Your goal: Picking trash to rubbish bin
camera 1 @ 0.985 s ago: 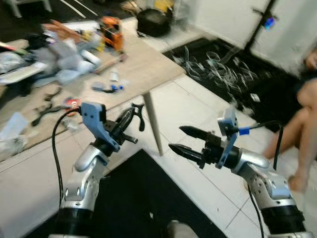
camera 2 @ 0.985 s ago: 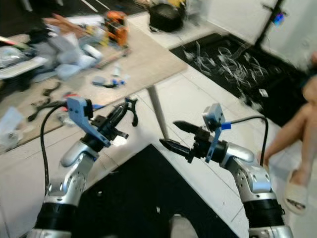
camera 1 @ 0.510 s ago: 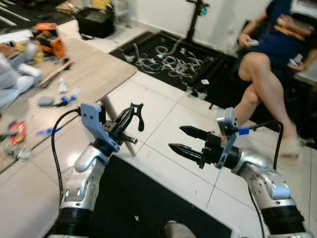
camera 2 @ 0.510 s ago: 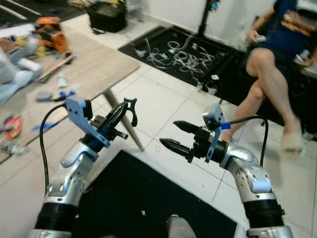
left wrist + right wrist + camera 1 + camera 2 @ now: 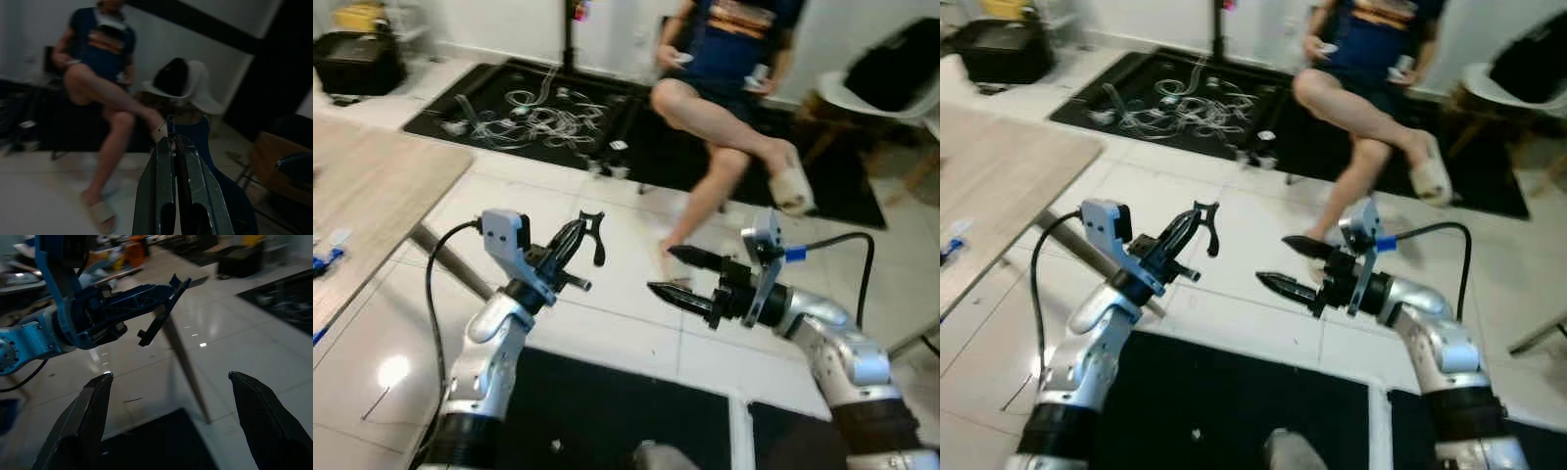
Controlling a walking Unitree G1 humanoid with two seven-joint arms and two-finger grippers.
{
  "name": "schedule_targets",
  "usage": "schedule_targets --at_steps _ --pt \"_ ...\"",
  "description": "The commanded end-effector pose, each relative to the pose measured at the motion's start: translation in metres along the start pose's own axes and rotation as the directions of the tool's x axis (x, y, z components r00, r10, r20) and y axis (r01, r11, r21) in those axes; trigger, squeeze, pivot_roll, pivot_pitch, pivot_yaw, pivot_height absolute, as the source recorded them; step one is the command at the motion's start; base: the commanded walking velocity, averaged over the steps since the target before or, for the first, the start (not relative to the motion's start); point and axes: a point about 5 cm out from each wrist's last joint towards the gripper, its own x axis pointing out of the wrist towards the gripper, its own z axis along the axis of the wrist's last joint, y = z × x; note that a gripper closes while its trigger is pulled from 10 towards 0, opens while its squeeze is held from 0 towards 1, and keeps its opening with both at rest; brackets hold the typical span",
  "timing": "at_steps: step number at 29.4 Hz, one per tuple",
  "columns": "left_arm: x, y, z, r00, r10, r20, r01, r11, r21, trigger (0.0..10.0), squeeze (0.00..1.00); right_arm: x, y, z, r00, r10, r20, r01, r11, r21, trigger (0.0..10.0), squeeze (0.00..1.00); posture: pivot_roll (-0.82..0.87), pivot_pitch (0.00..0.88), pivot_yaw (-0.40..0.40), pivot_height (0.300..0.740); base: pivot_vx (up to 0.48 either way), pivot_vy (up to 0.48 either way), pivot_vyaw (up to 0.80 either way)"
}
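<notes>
My left gripper (image 5: 592, 233) is held up at chest height over the white tile floor, its two black fingers pressed together with a black forked piece between their tips; the left wrist view looks along the shut gripper (image 5: 171, 142) toward a seated person. My right gripper (image 5: 661, 270) is raised beside it, open and empty, its fingers (image 5: 88, 416) spread wide in the right wrist view. No rubbish bin can be made out near either gripper.
A wooden table (image 5: 372, 186) with a slanted leg (image 5: 450, 262) stands at the left. A person (image 5: 724, 59) sits ahead, legs crossed, a foot (image 5: 793, 186) near my right gripper. Loose cables (image 5: 529, 113) lie on a black mat. A dark mat (image 5: 607, 411) lies at my feet.
The whole view has swung to the right: the cluttered table slid off to the left and the seated person came to the centre. Both arms keep the same pose.
</notes>
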Motion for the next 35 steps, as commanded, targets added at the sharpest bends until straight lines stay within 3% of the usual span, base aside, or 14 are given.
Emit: schedule_targets --at_steps 1,35 --pt "-0.0026 0.0014 -0.0037 1.0 0.0 -0.019 0.0 1.0 -0.003 10.0 0.0 0.0006 0.0007 -0.0055 1.0 -0.003 -0.021 0.003 1.0 0.002 10.0 0.0 -0.08 0.0 -0.038 0.74 0.0 0.0 -0.8" --pt "-0.0011 0.0022 -0.0013 1.0 -0.006 -0.023 0.006 1.0 0.005 10.0 0.0 0.004 0.0018 -0.0066 1.0 -0.008 0.007 0.008 1.0 0.03 10.0 0.0 -0.07 0.0 -0.025 0.74 0.0 0.0 -0.8"
